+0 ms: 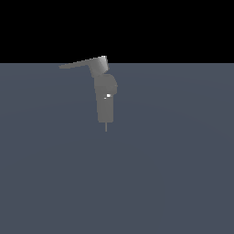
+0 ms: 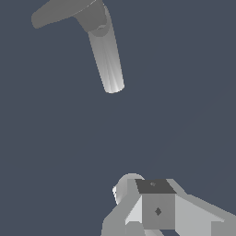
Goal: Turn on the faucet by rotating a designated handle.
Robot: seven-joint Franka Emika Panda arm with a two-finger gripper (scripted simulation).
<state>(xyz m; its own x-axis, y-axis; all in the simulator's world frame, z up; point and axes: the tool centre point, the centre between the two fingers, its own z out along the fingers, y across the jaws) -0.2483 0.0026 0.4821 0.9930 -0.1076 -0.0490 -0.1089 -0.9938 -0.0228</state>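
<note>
Standing upright, grey faucet [image 1: 106, 98] (white glint) carries tapering handle [image 1: 80, 64] sideways.

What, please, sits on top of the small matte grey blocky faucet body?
An angled grey top block caps the faucet body, with a thin flat tapering grey lever projecting sideways. Their joint is too coarse to see.

The faucet [image 1: 106, 98] is a matte mid-grey, lighter toward its angled top block and marked by one tiny white glint on the body — its thin pin is a paler grey. The handle [image 1: 78, 64] is grey too, shading from dark at its thin tip to lighter near the block. The floor [image 1: 183, 160] is a plain slate blue-grey under a flat black band, and the gripper [image 2: 156, 209] shows pale grey and near-white faces with one dark, almost charcoal panel — no pattern anywhere.
</note>
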